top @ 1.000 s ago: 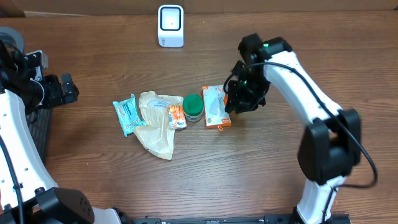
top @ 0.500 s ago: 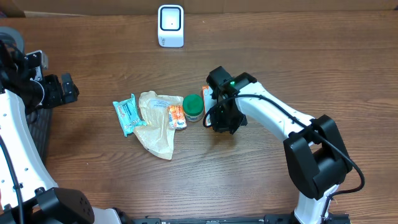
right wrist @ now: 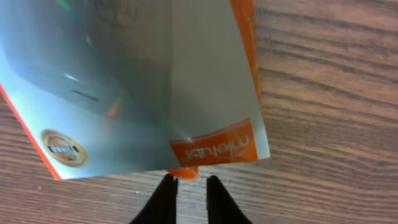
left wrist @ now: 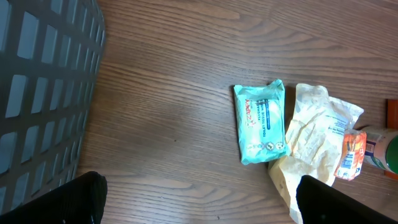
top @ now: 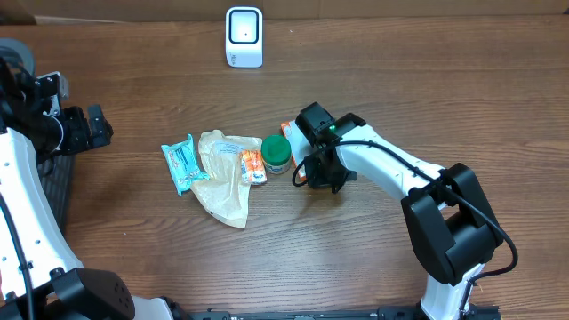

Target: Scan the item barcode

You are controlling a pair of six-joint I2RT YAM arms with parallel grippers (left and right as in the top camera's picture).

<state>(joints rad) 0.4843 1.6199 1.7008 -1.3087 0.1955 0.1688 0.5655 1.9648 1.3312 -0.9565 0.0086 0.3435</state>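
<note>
The packet [right wrist: 124, 74] lies flat near the middle of the table [top: 400, 89], touching or just beside a green-lidded jar [top: 276, 153] on its left-arm side. It looks light and thin. Its grey face is glossy and rimmed in orange, so I'd expect it to be slippery under hard pads and to bend if lifted by one end. No barcode shows on the face that is up, so it may be underneath. The right gripper [right wrist: 188, 183] is low over it. Its fingers [right wrist: 163, 200] are drawn almost together, and they are just short of a small orange tab [right wrist: 183, 172] at the packet's near edge. That tab would be a weak hold, and I judge the packet could swing or slip from it. A bite further in across the orange border would be steadier and would leave both broad faces free. Past the jar sit a small orange sachet [top: 252, 165], a crumpled bag [top: 222, 182] and a teal pack of wipes [top: 182, 163], all in a loose row. The scanner [top: 244, 36] stands at the middle of the far edge, well apart from the packet. The left gripper [left wrist: 199, 202] hangs by the left edge with its fingers spread wide, holding nothing.
</note>
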